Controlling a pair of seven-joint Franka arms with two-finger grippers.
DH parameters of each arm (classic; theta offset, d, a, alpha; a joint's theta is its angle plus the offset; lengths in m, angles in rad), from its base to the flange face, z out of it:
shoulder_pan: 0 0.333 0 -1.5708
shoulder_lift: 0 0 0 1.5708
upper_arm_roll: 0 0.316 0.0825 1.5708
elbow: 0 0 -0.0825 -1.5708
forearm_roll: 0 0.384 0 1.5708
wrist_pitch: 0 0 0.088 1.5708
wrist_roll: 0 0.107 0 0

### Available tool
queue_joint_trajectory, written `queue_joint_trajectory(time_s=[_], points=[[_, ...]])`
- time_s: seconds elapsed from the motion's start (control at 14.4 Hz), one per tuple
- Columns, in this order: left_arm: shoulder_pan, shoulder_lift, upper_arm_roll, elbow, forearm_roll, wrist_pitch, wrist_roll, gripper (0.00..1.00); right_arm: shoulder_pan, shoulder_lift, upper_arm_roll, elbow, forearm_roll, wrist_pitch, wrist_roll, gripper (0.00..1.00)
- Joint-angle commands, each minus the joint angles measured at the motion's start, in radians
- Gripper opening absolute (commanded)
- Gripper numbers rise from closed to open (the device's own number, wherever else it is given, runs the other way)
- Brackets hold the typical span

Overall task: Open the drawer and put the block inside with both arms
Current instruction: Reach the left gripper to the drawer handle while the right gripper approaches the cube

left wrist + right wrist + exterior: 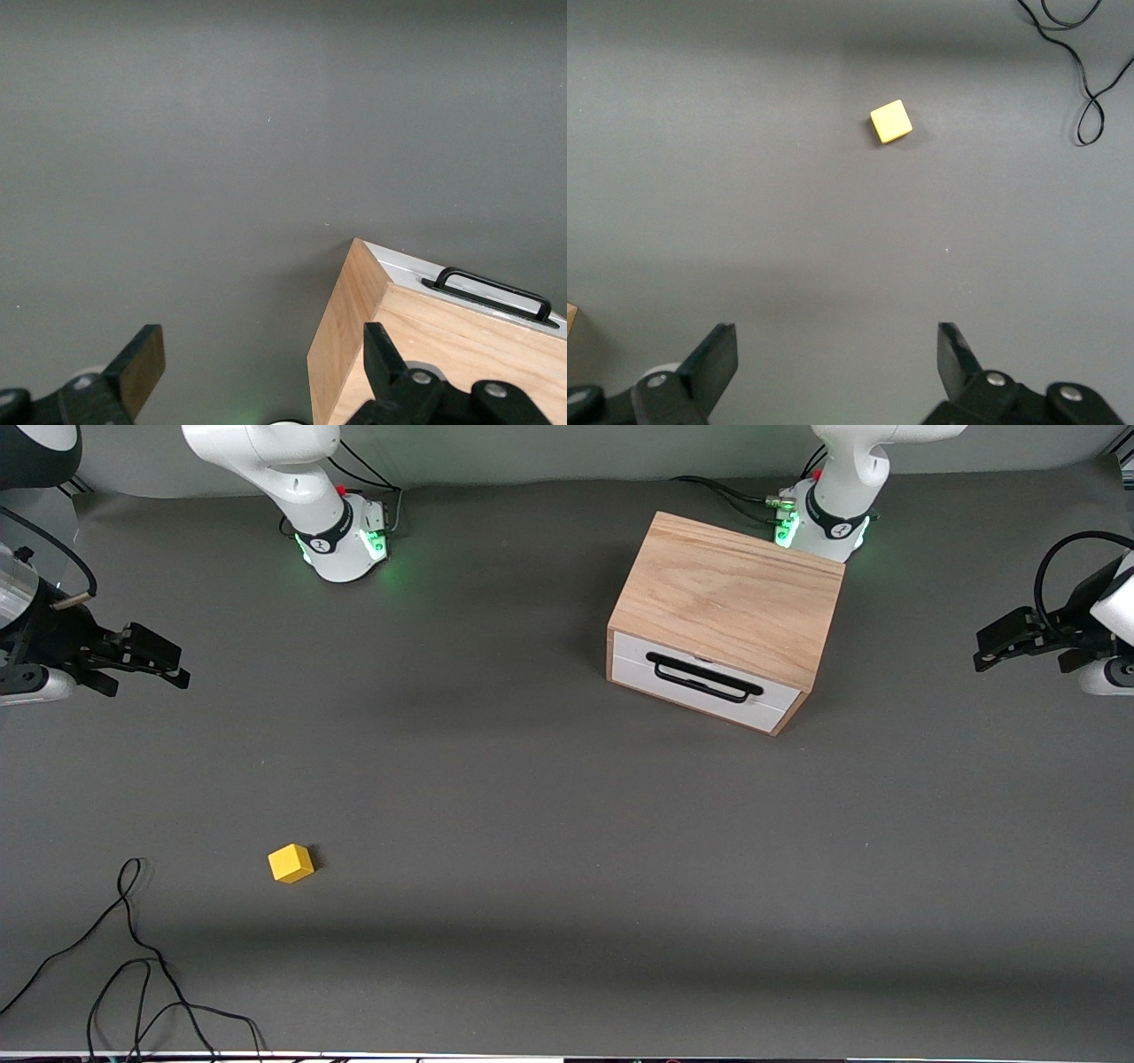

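Block (890, 121) on table, well apart from right gripper's (833, 372) spread fingers (713, 363).

The drawer (700, 679) has a white front and a black handle (703, 677). It looks shut, in a light wood box (731, 598) that sits turned a bit near the left arm's base. The block (291, 863) is a small yellow cube. It lies alone, nearer the front camera, toward the right arm's end.

1. The table (549, 806) has a dark grey top.
2. The oak cabinet (731, 593) rests on it.
3. The block (291, 863) lies nearer the front camera than the cabinet, well apart.
4. A black cable (133, 965) sprawls near the block.
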Motion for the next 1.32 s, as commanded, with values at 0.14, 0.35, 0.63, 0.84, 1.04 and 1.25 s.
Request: queue_joint_trajectory(time_s=[0.14, 0.35, 0.63, 0.84, 1.04, 1.25], points=[[0.007, -0.006, -0.010, 0.004, 0.016, -0.017, 0.016, 1.00, 0.003, 0.015, -0.005, 0.017, 0.015, -0.020, 0.009, 1.00], [0.007, -0.003, -0.010, 0.004, 0.016, -0.017, 0.015, 1.00, 0.003, 0.019, -0.006, 0.019, 0.015, -0.018, 0.007, 1.00], [-0.013, -0.006, -0.025, 0.002, 0.014, -0.041, -0.049, 1.00, 0.006, 0.042, -0.005, 0.014, 0.014, -0.014, -0.001, 1.00], [-0.022, -0.006, -0.096, 0.004, -0.001, -0.032, -0.291, 1.00, 0.004, 0.065, -0.005, 0.019, 0.009, 0.002, -0.036, 1.00], [-0.023, 0.001, -0.221, 0.004, -0.003, -0.028, -0.582, 1.00, -0.002, 0.096, -0.007, 0.022, 0.009, 0.033, -0.036, 1.00], [-0.026, 0.038, -0.370, 0.004, 0.002, 0.000, -0.891, 1.00, -0.002, 0.130, -0.007, 0.022, 0.008, 0.036, -0.057, 1.00]])
